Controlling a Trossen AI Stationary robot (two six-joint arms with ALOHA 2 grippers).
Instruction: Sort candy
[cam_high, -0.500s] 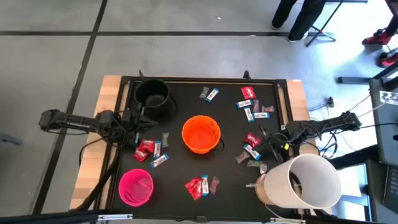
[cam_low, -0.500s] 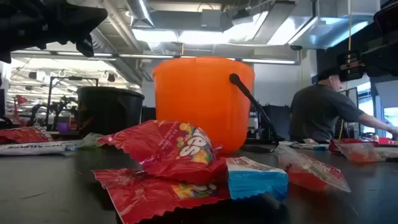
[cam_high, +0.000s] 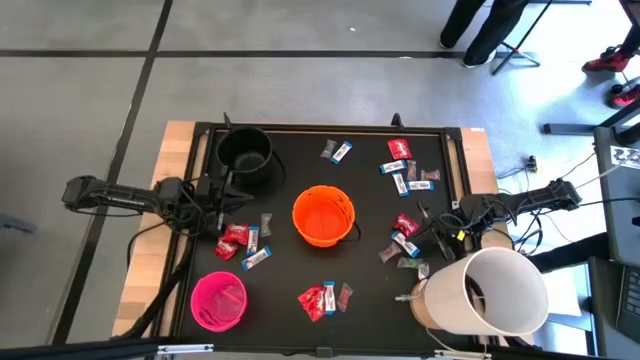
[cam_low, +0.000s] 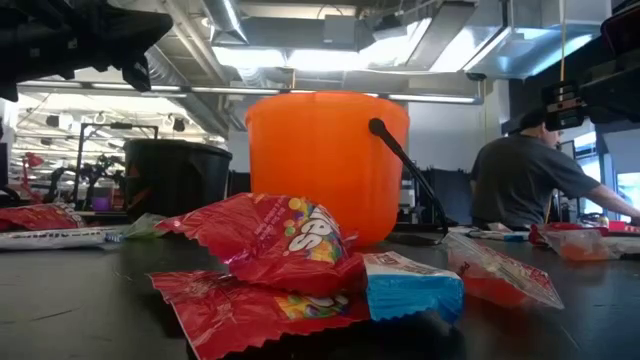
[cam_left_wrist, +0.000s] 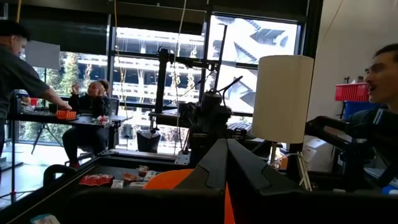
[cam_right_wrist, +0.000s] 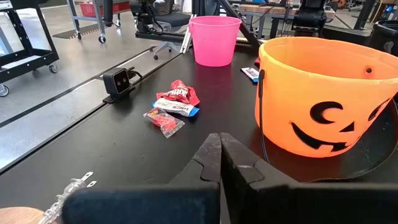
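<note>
Candy lies scattered on the black mat: red packets and blue-and-white bars near the left side (cam_high: 240, 240), at the near edge (cam_high: 325, 298), at the far side (cam_high: 337, 151) and on the right (cam_high: 405, 175), (cam_high: 404, 236). In the low view, red packets (cam_low: 290, 235) and a blue-and-white bar (cam_low: 410, 285) lie flat in front. My left gripper (cam_high: 224, 206) hovers shut just beyond the left cluster; its fingers meet (cam_left_wrist: 225, 152). My right gripper (cam_high: 434, 234) is shut beside the right cluster, and it points toward the orange bucket (cam_right_wrist: 219, 140).
An orange pumpkin bucket (cam_high: 323, 216) stands mid-table, with a black bucket (cam_high: 245, 153) at the far left and a pink bucket (cam_high: 219, 300) at the near left. A tall white cylinder (cam_high: 485, 290) stands at the near right corner. People sit and stand beyond the table.
</note>
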